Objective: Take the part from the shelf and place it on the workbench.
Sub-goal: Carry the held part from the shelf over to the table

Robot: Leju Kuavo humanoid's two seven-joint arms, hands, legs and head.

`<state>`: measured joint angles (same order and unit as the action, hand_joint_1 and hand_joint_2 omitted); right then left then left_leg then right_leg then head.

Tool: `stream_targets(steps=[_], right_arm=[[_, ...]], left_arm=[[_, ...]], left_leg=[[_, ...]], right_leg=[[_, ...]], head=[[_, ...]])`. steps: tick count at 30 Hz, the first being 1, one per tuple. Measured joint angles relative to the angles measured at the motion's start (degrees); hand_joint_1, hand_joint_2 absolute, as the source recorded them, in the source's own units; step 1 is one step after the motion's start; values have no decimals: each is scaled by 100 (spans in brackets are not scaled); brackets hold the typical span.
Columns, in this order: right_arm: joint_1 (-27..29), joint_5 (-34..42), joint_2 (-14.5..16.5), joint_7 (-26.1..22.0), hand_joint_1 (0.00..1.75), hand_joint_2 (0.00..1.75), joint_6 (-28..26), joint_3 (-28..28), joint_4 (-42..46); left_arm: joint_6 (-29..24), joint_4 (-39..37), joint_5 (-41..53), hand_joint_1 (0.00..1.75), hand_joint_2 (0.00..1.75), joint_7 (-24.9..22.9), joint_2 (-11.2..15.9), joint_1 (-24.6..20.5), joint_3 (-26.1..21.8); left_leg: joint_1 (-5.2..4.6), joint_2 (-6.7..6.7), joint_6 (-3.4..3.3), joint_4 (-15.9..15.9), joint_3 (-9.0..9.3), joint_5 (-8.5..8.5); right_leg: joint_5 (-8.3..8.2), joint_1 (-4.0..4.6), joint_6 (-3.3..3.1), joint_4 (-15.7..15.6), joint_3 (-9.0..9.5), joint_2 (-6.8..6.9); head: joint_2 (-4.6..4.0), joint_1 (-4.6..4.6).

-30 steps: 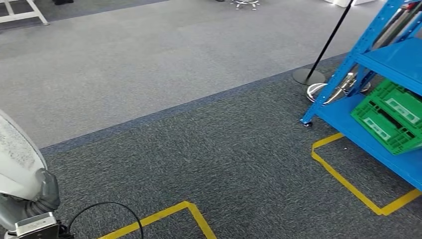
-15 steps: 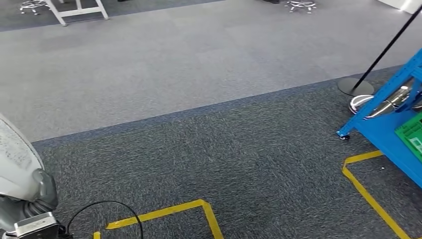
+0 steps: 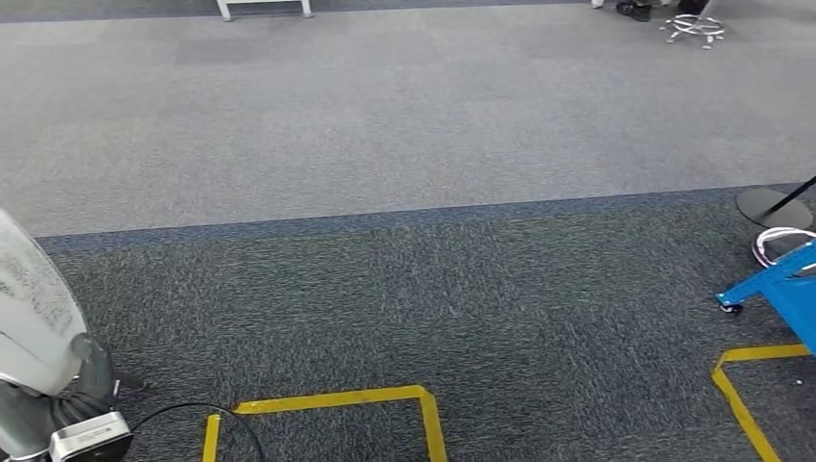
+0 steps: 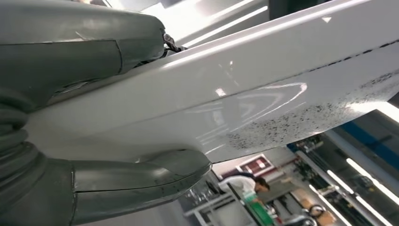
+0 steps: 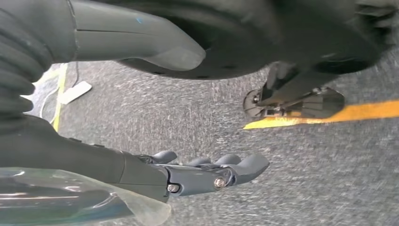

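Observation:
The part (image 3: 31, 306) is a large white glossy panel with black speckles, at the left edge of the head view. My left hand (image 3: 69, 397) grips its lower end. Up close the part (image 4: 263, 89) lies clamped between the thick grey thumb (image 4: 141, 176) and the fingers (image 4: 80, 44) on its other face. A corner of the blue shelf (image 3: 781, 287) on its caster shows at the far right. My right hand (image 5: 197, 174) hangs over the carpet, fingers stretched out and slightly apart, holding nothing.
Yellow tape (image 3: 332, 398) marks a box on the dark carpet ahead, and another tape corner (image 3: 743, 385) lies by the shelf. A stanchion base (image 3: 770, 206) and a stool base (image 3: 695, 25) stand at the right. A black cable (image 3: 197, 414) trails near my left hand. A person (image 4: 244, 183) stands in the background.
The camera has swung left: the blue shelf and its green crates slid off to the right, leaving just a corner. The part stays in my left hand.

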<state>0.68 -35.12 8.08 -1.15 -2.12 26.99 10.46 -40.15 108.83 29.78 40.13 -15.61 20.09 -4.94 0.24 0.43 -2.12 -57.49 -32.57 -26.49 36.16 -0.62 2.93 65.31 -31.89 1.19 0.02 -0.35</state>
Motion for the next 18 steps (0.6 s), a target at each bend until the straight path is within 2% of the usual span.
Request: stream_targets(steps=[1, 2, 3, 4, 5, 7, 8, 9, 11, 12, 13, 15, 16, 17, 18], right_arm=[[14, -43, -1, 35, 0, 175, 10, -1, 0], [27, -86, -3, 52, 0, 175, 21, -2, 0], [39, -125, -7, 51, 0, 175, 29, -4, 1], [48, -152, -14, 33, 0, 175, 31, -5, 1], [48, -166, -26, 4, 0, 175, 24, -7, 1], [43, -153, -65, -70, 0, 175, -13, -8, 1], [35, -147, -85, -104, 0, 175, -32, -8, 2], [23, -155, -104, -131, 0, 175, -47, -7, 4], [-3, -207, -130, -192, 0, 175, -60, -7, 13], [-12, -235, -143, -225, 0, 175, -67, -6, 20], [-14, -253, -153, -265, 0, 175, -77, -5, 26], [-21, -267, -172, -336, 0, 175, -99, -4, 34], [-24, -267, -179, -363, 0, 175, -108, -4, 34], [-28, -267, -186, -378, 0, 175, -114, -4, 34], [-31, -267, -190, -387, 0, 175, -120, -4, 34]], left_arm=[[0, 37, 32, 175, 175, 0, -40, 36, -44], [0, 73, 44, 175, 175, 0, -69, 81, -84], [0, 100, 45, 175, 175, 0, -93, 126, -117], [0, 122, 46, 175, 175, 0, -117, 162, -145], [0, 139, 49, 175, 175, 0, -143, 187, -166], [0, 162, 56, 175, 175, 0, -202, 199, -194], [1, 178, 57, 175, 175, 0, -232, 198, -206], [2, 201, 54, 175, 175, 0, -262, 196, -218], [4, 274, 26, 175, 175, 0, -311, 185, -241], [3, 314, 6, 175, 175, 0, -330, 175, -252], [1, 349, -18, 175, 175, 0, -342, 154, -263], [-2, 383, -48, 175, 175, 0, -357, 98, -281], [-2, 388, -58, 175, 175, 0, -360, 74, -288], [-2, 388, -62, 175, 175, 0, -362, 62, -294], [-2, 389, -64, 175, 175, 0, -363, 58, -301]], left_leg=[[-12, -68, -17, -1, 0, -5], [-27, -140, -28, -2, 4, -10], [-42, -220, -34, -4, 12, -14], [-55, -306, -38, -4, 24, -17], [-64, -395, -40, -5, 39, -20], [-66, -557, -33, -13, 52, -25], [-57, -628, -17, -20, 36, -24], [-41, -693, 11, -24, 11, -18], [-18, -819, 84, -24, -34, 3], [-23, -782, 113, -54, -52, -17], [-34, -664, 140, -167, -104, -94], [-36, -303, 191, -751, -371, -423], [-19, -186, 223, -1157, -563, -609], [5, -133, 255, -1491, -723, -727], [33, -107, 284, -1657, -801, -741]], right_leg=[[158, 3, -4, 437, -228, -70], [221, 6, -14, 739, -408, -97], [161, 8, -31, 825, -495, -109], [-13, 11, -55, 672, -473, -128], [-276, 15, -89, 299, -344, -186], [-669, 19, -163, -495, -28, -452], [-745, 24, -186, -749, 94, -566], [-735, 30, -199, -847, 150, -629], [-735, 32, -214, -923, 213, -539], [-754, 23, -232, -966, 237, -467], [-772, 11, -254, -1012, 269, -383], [-776, 6, -292, -1068, 321, -200], [-764, 10, -301, -1071, 333, -106], [-749, 12, -302, -1070, 344, -12], [-733, 10, -294, -1068, 359, 76]], head=[[0, 4], [0, 4], [0, 6], [0, 4], [0, 4], [0, -1], [0, 8], [0, 13], [0, 29], [0, 26], [0, 20], [0, 11], [0, 8], [0, 8], [0, 7]])
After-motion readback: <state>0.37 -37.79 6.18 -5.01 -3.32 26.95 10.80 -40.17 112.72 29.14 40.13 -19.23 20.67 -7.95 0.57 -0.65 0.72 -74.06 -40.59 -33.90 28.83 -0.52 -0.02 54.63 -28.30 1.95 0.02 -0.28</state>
